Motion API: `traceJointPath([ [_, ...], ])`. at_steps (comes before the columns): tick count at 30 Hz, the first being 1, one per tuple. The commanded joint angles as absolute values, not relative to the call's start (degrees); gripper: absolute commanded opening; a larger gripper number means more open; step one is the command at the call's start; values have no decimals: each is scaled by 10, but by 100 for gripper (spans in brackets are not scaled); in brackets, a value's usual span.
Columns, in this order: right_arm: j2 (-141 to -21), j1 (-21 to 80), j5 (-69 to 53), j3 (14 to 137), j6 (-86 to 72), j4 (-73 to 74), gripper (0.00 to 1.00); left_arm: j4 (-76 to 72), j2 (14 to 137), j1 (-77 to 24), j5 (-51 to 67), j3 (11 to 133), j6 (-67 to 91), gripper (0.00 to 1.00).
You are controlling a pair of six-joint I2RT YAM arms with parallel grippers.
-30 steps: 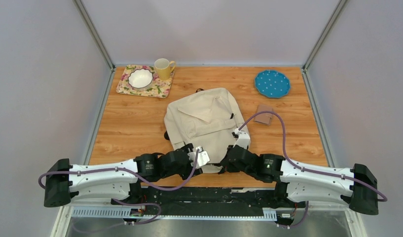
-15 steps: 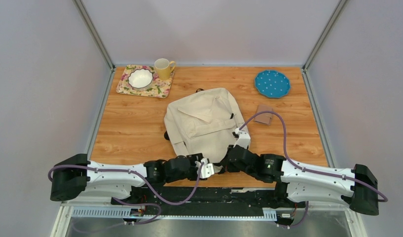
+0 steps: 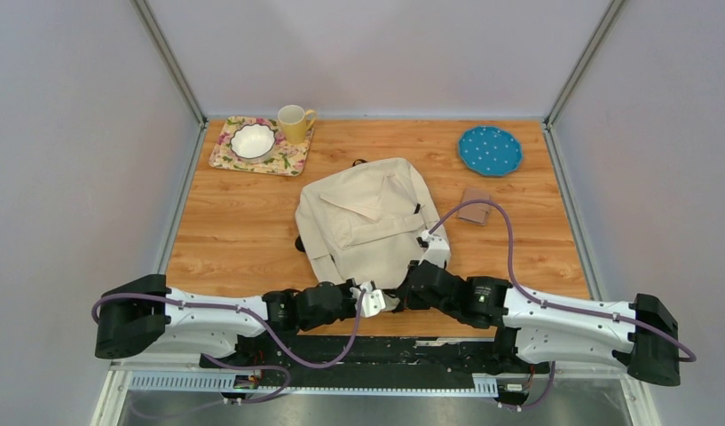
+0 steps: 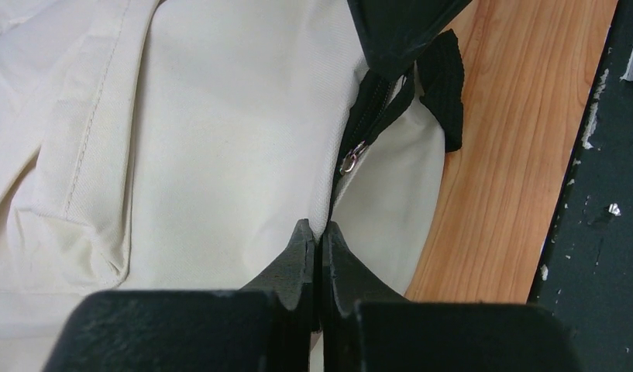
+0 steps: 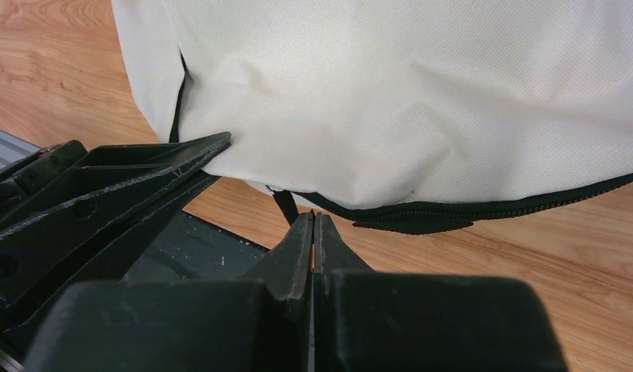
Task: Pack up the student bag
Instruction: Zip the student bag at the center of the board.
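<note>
Along the near edge of the desk [image 3: 225, 240], we see both arms angled inward to the student bag [image 3: 363, 217], which lies flat mid-desk with its flap side up. Our left end effector [image 4: 319, 232] has its fingers pressed together, tips against the cream cloth beside the black zipper [image 4: 375, 108]; whether cloth is caught we cannot tell. Our right end effector [image 5: 313, 221] is likewise closed, tips just under the bag's zippered edge. Beyond, a small brown card [image 3: 475, 206] lies right of the bag. Farthest back sit a blue plate [image 3: 490, 150] and, at left, a floral tray [image 3: 287, 161] carrying a white bowl [image 3: 253, 139] and a yellow mug [image 3: 294, 123].
</note>
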State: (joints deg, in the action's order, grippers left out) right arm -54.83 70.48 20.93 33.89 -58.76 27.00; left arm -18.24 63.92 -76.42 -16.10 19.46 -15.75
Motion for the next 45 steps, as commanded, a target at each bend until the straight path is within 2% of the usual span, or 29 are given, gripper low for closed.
traceJointPath([
  [1,-542,706,243,344,-607,282,0,-168,628,-766,-184,188,-128,0],
  [12,-461,684,284,309,-630,337,0,-61,489,-766,-252,130,-118,0],
  [22,-457,680,286,312,-621,334,0,-16,353,-765,-305,95,-49,2],
  [24,-459,679,278,311,-611,323,0,-15,329,-766,-297,88,-35,20],
  [25,-459,680,274,312,-606,319,0,-12,324,-765,-291,90,-21,41],
  [28,-465,680,262,316,-593,309,0,-10,327,-766,-272,108,-14,59],
  [34,-474,680,250,325,-576,296,0,-57,408,-766,-198,188,-73,72],
  [40,-468,680,248,323,-582,299,0,-119,533,-766,-84,247,-150,74],
  [45,-451,681,251,323,-587,306,0,-83,609,-766,-16,294,-171,74],
])
